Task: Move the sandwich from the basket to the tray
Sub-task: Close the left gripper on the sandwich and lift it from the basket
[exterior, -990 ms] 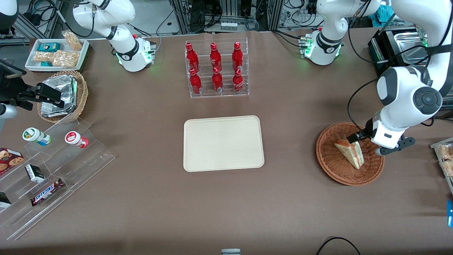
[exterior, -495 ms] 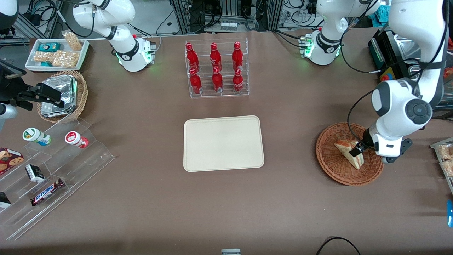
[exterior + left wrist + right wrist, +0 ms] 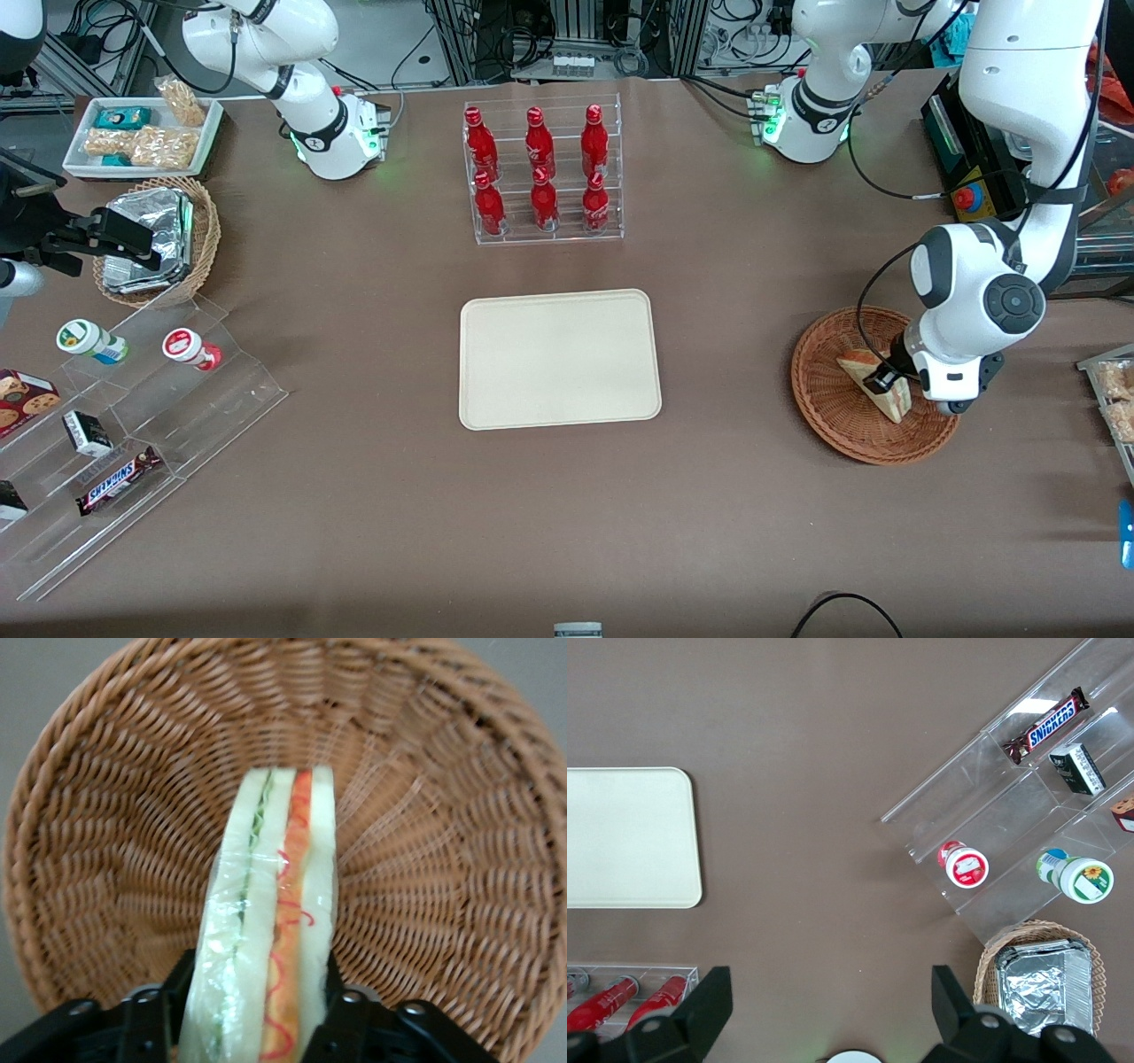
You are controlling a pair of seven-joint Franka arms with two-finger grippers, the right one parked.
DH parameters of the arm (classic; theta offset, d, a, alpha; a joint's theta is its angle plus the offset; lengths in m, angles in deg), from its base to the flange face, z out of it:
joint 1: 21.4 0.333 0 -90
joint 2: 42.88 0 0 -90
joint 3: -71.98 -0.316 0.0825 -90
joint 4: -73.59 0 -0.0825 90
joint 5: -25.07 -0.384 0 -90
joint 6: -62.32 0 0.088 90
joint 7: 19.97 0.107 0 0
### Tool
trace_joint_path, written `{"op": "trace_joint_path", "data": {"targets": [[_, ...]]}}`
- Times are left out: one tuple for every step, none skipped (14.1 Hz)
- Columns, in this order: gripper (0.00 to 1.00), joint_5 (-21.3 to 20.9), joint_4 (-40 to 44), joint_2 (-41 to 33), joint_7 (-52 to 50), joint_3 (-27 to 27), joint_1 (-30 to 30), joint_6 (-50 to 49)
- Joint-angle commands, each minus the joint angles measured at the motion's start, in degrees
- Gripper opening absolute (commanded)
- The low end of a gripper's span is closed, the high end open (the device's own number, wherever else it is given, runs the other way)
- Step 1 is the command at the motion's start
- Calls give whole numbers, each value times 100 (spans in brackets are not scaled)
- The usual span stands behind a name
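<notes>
The sandwich point(image 3: 858, 364), a pale bread wedge in clear wrap with green and red-orange filling, lies in the shallow reddish-brown wicker basket point(image 3: 828, 421) toward the working arm's end of the table. My gripper point(image 3: 882, 382) is down in the basket and shut on the sandwich's thick end. In the left wrist view, the black fingers point(image 3: 180, 980) press both flat sides of the sandwich point(image 3: 275, 895), which stands on edge over the basket's weave point(image 3: 434, 859). The cream-beige tray point(image 3: 558, 359) lies flat at mid-table with nothing on it, and it also shows in the right wrist view point(image 3: 629, 837).
A clear rack of red bottles point(image 3: 542, 173) stands farther from the camera than the tray. Toward the parked arm's end are a tan basket of foil packets point(image 3: 159, 239), a white snack tray point(image 3: 142, 133) and an acrylic stepped shelf point(image 3: 133, 425). Snack packets point(image 3: 1114, 394) lie beside the basket.
The working arm swung in and lowered over the basket. The gripper moved from the sandwich's upper corner to straddle its middle and closed on it. The sandwich has stayed in place.
</notes>
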Motion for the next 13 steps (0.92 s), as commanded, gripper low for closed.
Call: {"op": "trace_joint_path", "data": {"targets": [[4,-74,294,-407,-8,50,-80,-1211],[2,-74,496,-469,1,59,-150,-1555],[1,-74,742,-470,19,67,-333,-1924],[0,-74,883,-487,149,59,-483,-2093],[0,-74,972,-566,655,67,-597,-2147],[4,-56,1008,-593,1356,94,-738,-2148],[5,-13,1086,-558,2103,111,-922,-2148],[5,23,1130,-523,2311,138,-1159,-2174],[4,32,1122,-523,2304,147,-1370,-2192],[2,110,1148,-427,2304,147,-1616,-2148],[1,415,1279,-287,2278,155,-1914,-2104],[1,740,1437,-111,2243,155,-2161,-2043],[0,961,1586,38,2060,155,-2372,-1981]]}}
